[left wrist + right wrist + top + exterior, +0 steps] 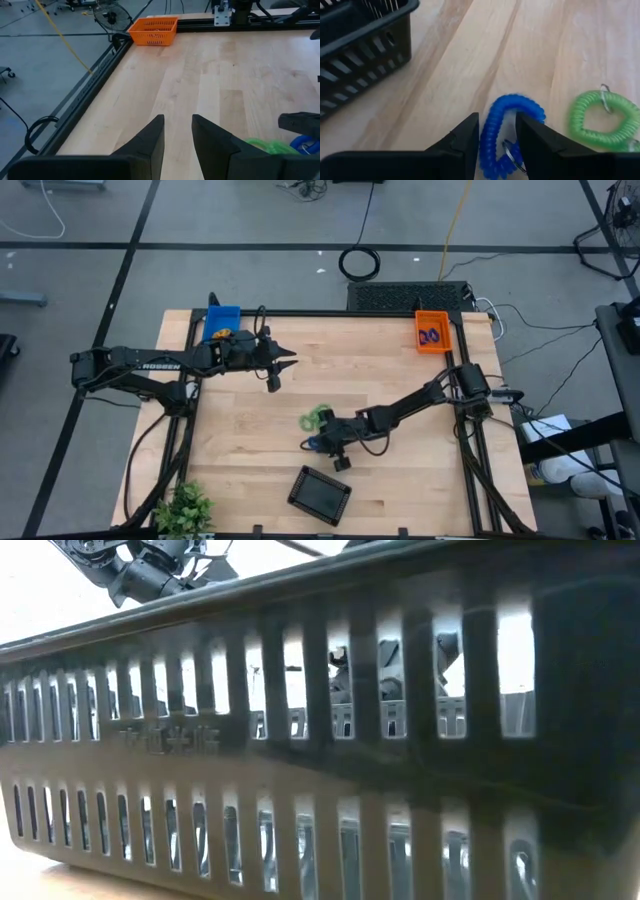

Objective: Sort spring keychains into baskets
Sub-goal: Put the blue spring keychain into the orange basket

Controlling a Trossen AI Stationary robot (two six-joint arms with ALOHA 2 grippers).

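A blue spring keychain (507, 131) is straddled mid-table by the right gripper (497, 131), its fingers narrowly parted with the coil between them, not clearly clamped. A clean pick would be made by closing squarely across the coil band, clear of the metal ring. The loop is stretched lengthwise along the fingers' reach. A green spring keychain (602, 119) lies just beside, the black basket (360, 35) nearby. The left gripper (177, 145), narrowly open and empty, is held over bare wood near the blue basket (222, 322).
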